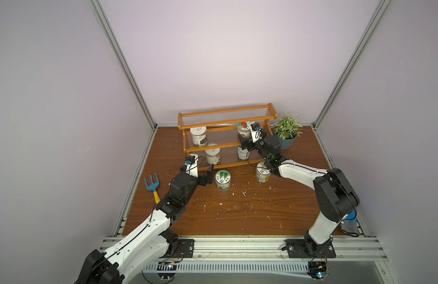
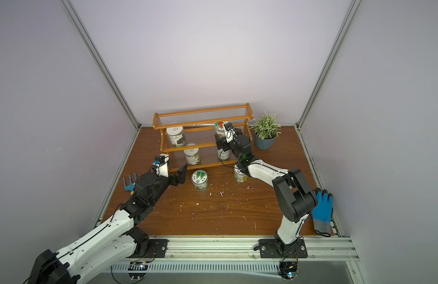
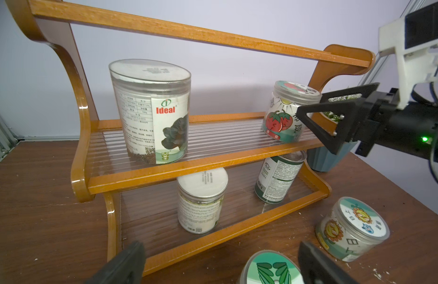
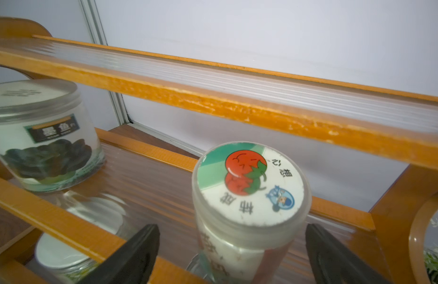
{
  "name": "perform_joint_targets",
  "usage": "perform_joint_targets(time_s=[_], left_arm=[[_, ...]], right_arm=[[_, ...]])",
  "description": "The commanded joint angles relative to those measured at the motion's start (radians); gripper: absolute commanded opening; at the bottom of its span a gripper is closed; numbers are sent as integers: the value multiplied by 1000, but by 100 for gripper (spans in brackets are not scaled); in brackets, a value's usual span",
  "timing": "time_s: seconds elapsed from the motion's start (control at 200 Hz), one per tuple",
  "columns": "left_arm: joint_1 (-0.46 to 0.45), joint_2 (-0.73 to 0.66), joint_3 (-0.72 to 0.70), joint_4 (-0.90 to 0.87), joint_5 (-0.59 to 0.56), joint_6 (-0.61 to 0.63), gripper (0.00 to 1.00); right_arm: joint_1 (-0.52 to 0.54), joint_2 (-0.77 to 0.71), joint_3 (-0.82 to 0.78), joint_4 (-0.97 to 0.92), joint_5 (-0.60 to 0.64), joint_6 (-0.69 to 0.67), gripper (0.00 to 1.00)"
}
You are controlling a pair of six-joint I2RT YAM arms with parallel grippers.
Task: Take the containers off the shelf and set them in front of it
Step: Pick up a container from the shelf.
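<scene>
Clear tomato-label jar (image 4: pixel 249 196) is standing on the shelf's (image 4: pixel 213 98) middle tier.
Right end effector (image 4: pixel 231 226) is straddling it, released; left end effector (image 3: pixel 220 243) released too.

Four containers (image 3: pixel 154 113) stand on the shelf (image 3: pixel 205 162); tree jar (image 1: pixel 222 178) and flower jar (image 3: pixel 350 228) stand before it

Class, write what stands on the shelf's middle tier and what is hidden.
Two jars, apart: the tall Ideal jar and the red-fruit jar. In both top views the right gripper, jaws open around it, hides its lower part.
</scene>
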Motion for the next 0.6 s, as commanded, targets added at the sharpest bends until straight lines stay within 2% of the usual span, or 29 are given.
perform_joint_targets(time_s=[0.0, 0.38, 0.48, 0.596], left_arm=[[12, 0, 28, -5, 11, -5, 100], [17, 8, 30, -8, -4, 1, 100], [18, 11, 31, -9, -6, 1, 100], [19, 11, 31, -8, -9, 0, 100]], right_arm=[[-13, 24, 66, 71, -12, 29, 99], [-21, 148, 182, 75, -13, 70, 99], [-22, 149, 174, 92, -10, 80, 95], [-22, 140, 162, 108, -13, 86, 84]])
